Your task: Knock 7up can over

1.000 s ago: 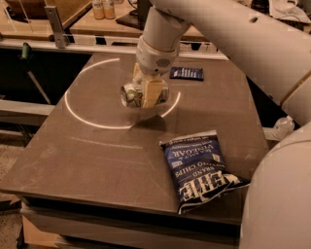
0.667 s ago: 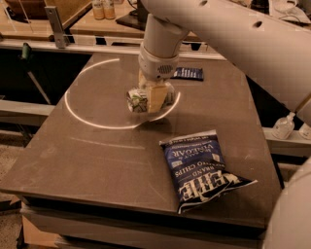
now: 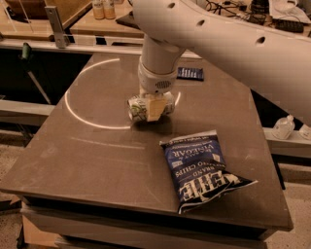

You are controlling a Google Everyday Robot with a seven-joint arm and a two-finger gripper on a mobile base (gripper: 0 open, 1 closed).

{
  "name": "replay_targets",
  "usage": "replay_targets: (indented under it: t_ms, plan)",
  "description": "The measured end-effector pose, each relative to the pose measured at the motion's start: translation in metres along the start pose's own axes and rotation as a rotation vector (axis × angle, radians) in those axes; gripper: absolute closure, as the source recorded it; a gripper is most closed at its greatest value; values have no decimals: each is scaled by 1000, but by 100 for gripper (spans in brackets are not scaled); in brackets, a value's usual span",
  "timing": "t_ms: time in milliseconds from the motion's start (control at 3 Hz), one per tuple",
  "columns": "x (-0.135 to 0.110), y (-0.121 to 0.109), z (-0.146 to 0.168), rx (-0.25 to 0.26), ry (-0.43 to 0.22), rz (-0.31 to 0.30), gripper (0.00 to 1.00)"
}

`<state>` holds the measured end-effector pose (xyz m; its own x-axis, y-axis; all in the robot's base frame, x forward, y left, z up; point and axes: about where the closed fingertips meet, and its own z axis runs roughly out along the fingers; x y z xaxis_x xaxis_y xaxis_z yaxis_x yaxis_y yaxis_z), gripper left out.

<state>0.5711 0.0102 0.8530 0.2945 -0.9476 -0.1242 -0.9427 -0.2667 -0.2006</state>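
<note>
The 7up can (image 3: 138, 108), white and green, lies on its side on the dark table (image 3: 97, 160), near the middle and just inside a white arc of light on the top. My gripper (image 3: 155, 108) comes straight down from the big white arm and is right against the can, covering its middle. The can's ends show on either side of the gripper.
A blue chip bag (image 3: 204, 165) lies flat near the table's front right edge. A small dark blue packet (image 3: 190, 73) lies at the back. Bottles (image 3: 104, 8) stand on a bench behind. A clear plastic bottle (image 3: 283, 127) sits off the table's right side.
The gripper and the can have shifted together a little to the right and toward the front of the table. The chip bag has not moved.
</note>
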Motion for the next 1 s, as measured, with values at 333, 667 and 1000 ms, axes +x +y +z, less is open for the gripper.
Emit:
replay_targets:
  t_ms: [333, 667, 1000]
  plan:
    - [1, 3, 3, 3, -1, 13, 8]
    - [1, 0, 2, -1, -16, 14, 0]
    - [9, -8, -13, 69, -99, 98, 0]
